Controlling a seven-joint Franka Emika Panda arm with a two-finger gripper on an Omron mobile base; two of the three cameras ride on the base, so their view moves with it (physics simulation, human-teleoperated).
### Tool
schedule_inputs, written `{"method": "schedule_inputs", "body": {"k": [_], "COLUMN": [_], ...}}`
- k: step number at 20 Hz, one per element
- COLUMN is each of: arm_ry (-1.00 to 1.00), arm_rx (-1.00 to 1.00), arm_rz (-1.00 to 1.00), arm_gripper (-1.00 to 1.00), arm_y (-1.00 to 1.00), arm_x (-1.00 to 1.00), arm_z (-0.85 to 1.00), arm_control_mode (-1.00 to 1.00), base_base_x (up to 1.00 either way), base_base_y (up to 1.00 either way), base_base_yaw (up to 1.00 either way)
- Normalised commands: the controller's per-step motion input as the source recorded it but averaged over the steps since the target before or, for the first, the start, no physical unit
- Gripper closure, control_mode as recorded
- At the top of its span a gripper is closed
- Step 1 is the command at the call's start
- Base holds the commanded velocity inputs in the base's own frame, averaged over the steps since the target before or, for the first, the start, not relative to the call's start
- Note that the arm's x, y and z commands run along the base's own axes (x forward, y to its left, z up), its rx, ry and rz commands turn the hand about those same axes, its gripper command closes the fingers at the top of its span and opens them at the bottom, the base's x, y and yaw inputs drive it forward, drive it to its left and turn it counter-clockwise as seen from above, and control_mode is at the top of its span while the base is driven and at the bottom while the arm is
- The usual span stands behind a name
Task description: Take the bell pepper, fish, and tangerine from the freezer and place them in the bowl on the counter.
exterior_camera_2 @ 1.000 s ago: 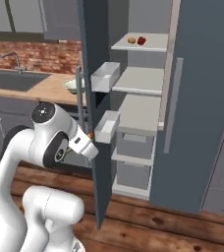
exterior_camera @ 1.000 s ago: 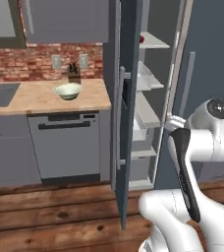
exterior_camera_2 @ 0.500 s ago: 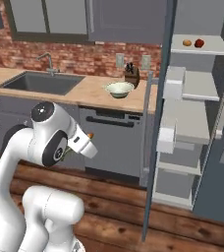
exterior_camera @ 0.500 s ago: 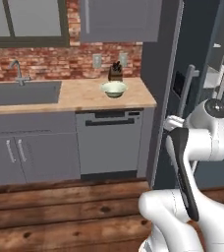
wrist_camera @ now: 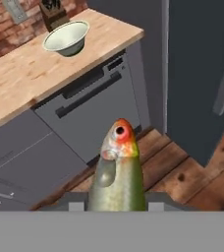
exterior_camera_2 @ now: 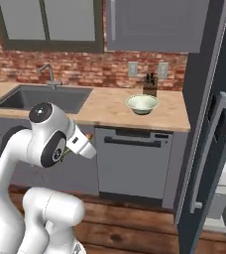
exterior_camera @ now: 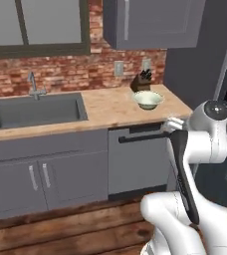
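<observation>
Fish (wrist_camera: 118, 177) sits clenched between the jaws, head pointing out ahead of them, its red-orange snout and eye clear in the hand view. Over the last second the base has swung away from the freezer (exterior_camera_2: 211, 129): the open shelves that stood ahead are now off to one side, with just the slate door edge near, and the counter (exterior_camera: 110, 107) with sink (exterior_camera: 33, 110) and dishwasher (exterior_camera_2: 132, 161) has come round in front. The bowl (wrist_camera: 66, 37) now lies well ahead of the jaws and above them, beside the knife block (wrist_camera: 52, 11), apparently empty. So the carry is under way, I judge; the gripper (wrist_camera: 116, 199) must lift and reach forward over the counter edge before letting go. Pepper and tangerine remain to fetch
</observation>
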Motion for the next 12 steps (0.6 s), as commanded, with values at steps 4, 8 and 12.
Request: {"method": "schedule_inputs", "body": {"k": [4,8,12], "arm_ry": [0.0,0.0,0.0], "arm_rx": [0.0,0.0,0.0], "arm_rz": [0.0,0.0,0.0], "arm_gripper": [1.0,1.0,1.0], "arm_y": [0.0,0.0,0.0], "arm_x": [0.0,0.0,0.0], "arm_z": [0.0,0.0,0.0], "arm_control_mode": [1.0,1.0,1.0], "base_base_x": [1.0,1.0,1.0], "base_base_y": [0.76,0.34,-0.37], "base_base_yaw": [-0.35,-0.28,-0.09]}}
